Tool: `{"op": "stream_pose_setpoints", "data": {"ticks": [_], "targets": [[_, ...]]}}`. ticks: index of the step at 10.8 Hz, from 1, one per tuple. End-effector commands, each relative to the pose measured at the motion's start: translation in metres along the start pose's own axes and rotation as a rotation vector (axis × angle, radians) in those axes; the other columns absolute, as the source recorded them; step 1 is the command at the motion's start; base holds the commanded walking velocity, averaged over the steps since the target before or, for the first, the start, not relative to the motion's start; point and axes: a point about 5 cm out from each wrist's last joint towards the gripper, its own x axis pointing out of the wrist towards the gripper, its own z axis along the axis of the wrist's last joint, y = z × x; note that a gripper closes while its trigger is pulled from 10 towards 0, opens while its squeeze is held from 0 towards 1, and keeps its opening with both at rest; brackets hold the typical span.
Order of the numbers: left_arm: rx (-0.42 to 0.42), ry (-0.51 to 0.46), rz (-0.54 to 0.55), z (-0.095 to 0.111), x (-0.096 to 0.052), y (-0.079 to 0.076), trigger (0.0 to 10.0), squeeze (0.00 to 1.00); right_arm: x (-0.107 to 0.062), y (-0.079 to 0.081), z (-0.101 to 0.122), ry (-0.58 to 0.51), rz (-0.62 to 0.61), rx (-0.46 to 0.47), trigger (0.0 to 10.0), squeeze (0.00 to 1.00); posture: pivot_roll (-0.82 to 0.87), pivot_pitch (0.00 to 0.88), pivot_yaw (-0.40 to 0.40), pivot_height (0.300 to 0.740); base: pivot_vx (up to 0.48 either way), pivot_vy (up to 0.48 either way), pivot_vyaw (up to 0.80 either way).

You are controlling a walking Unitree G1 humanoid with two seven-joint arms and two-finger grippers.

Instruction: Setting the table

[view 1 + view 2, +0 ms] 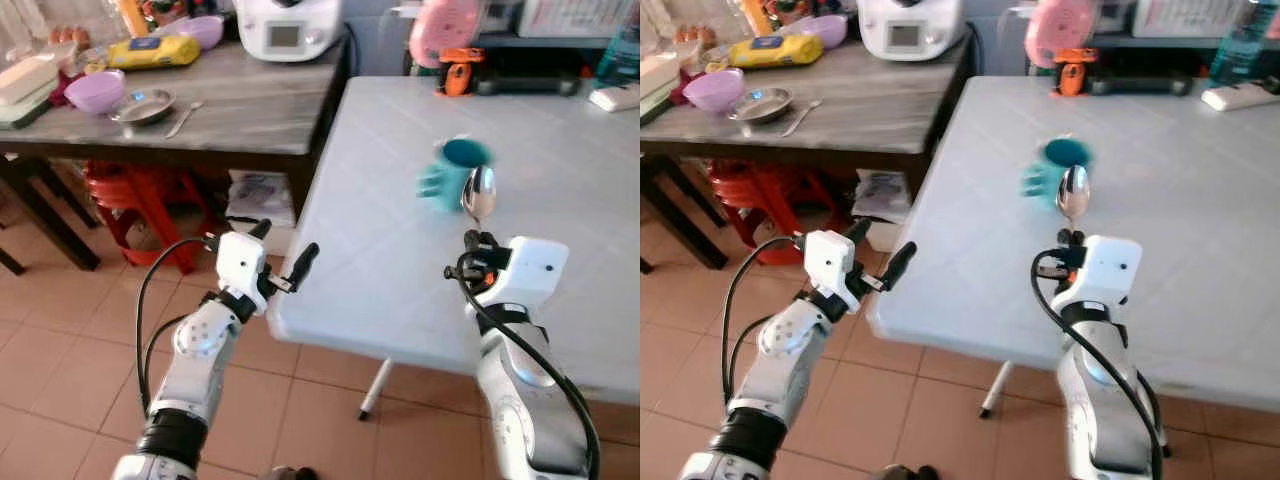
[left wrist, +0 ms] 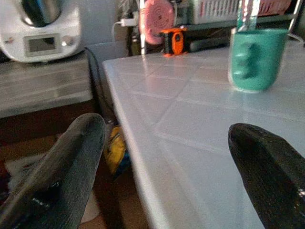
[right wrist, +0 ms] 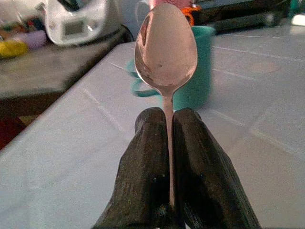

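Observation:
A teal mug (image 1: 456, 172) stands on the white tiled table (image 1: 560, 280), with its handle toward my left. My right gripper (image 1: 477, 240) is over the table just short of the mug and is shut on a metal spoon (image 1: 479, 194). The spoon's bowl (image 3: 166, 46) points up and forward, its handle pinched between the two black fingers (image 3: 143, 171). My left gripper (image 1: 283, 252) hangs open beside the table's near left corner, at the edge. From the left wrist, the mug (image 2: 256, 58) shows across the tabletop, beyond the fingers (image 2: 71, 162).
To the left stands a grey wooden table (image 1: 250, 110) with a purple bowl (image 1: 95, 91), a metal dish (image 1: 142, 106), a spoon (image 1: 183, 118), a yellow packet (image 1: 153, 51) and a white appliance (image 1: 288, 27). Red stools (image 1: 140, 195) sit beneath it. An orange object (image 1: 458, 76) sits at the white table's far edge.

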Motion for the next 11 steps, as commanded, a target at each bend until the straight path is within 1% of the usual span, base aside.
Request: {"op": "stream_pose_setpoints", "data": {"ticks": [1, 4, 11], "targets": [[0.008, -0.004, -0.018, 0.0023, 0.0022, -0.0009, 10.0, 0.0, -0.0007, -0.0001, -0.0006, -0.003, -0.002, -0.008, 10.0, 0.0, -0.13, 0.089, 0.139, 0.74, 0.0, 0.48, 0.0], [0.008, -0.005, -0.021, 0.0023, 0.0025, -0.0016, 10.0, 0.0, -0.0031, -0.0016, -0.0026, 0.003, -0.006, -0.011, 10.0, 0.0, -0.13, 0.095, 0.137, 0.74, 0.0, 0.48, 0.0], [0.012, -0.007, -0.031, 0.0024, 0.0041, -0.0052, 10.0, 0.0, -0.0005, -0.0033, -0.0047, 0.004, -0.008, -0.019, 10.0, 0.0, -0.12, 0.087, 0.137, 0.74, 0.0, 0.48, 0.0]]}}
